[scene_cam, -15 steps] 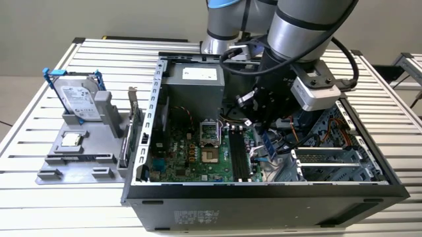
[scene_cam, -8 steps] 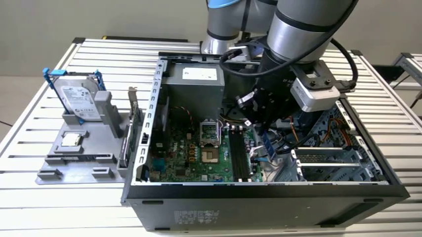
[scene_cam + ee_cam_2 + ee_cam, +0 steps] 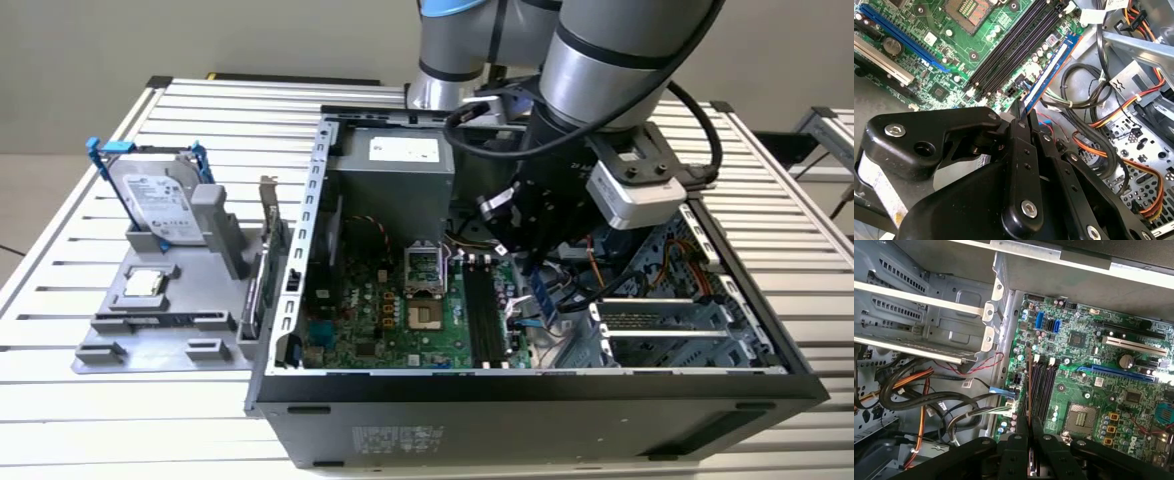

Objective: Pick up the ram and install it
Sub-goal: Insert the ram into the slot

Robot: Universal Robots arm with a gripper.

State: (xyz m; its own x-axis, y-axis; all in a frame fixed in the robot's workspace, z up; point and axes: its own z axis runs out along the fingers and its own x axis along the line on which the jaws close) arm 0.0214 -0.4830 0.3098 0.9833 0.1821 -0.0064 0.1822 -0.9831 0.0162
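Going from the exterior view's left: there's a grey holder tray (image 3: 147, 320) on the slatted bench (image 3: 80, 420), with the hard drive (image 3: 158, 205) standing upright in its blue rails and the little silver processor chip (image 3: 143, 285) lying flat below it. Next over is the open PC case (image 3: 534, 395) with the green motherboard (image 3: 387, 315) inside. My hand (image 3: 534, 262) is down in the case, just to the right of the black memory slots (image 3: 483, 315), and it's clamped shut on the ram (image 3: 1046, 75). In the second wrist view the blue stick sits edge-on, running alongside the slots near the board's edge, with loose cables (image 3: 1089, 92) on its other side.
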